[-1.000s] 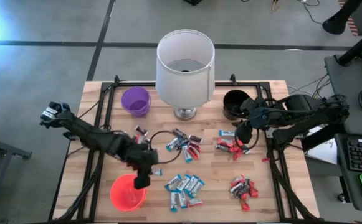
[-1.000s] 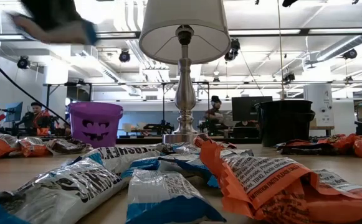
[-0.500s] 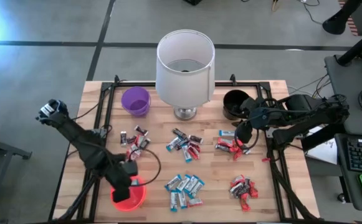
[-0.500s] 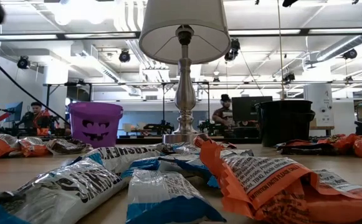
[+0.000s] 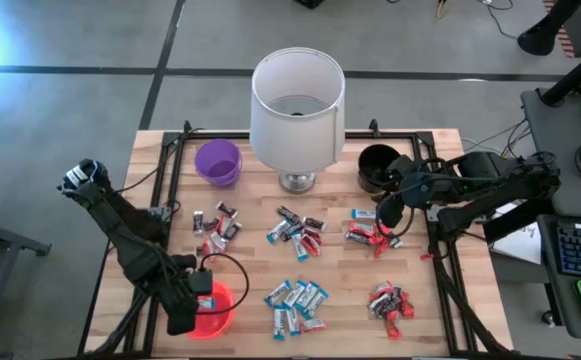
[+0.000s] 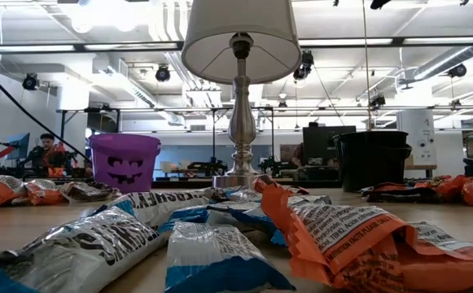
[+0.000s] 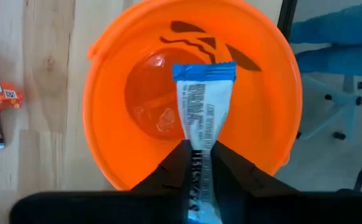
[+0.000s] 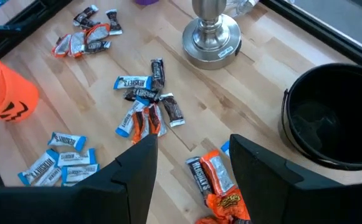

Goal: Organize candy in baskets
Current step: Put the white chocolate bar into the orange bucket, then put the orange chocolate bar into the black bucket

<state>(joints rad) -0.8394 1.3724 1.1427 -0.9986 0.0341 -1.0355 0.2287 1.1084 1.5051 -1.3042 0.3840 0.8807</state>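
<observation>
Above orange basket (image 7: 124, 155) rim, left tool (image 7: 199, 163)

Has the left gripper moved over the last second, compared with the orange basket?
Yes. In the high view the left gripper has swung from the orange basket's lamp-side rim to its outer front edge, with a blue-and-white candy bar between its fingers.

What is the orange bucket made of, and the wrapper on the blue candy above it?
The orange bucket looks like thin glossy plastic: light glows through its floor and walls. The blue candy, between the left gripper's fingers, seems wrapped in shiny printed plastic film, with a crimped, zigzag-cut end.
</observation>
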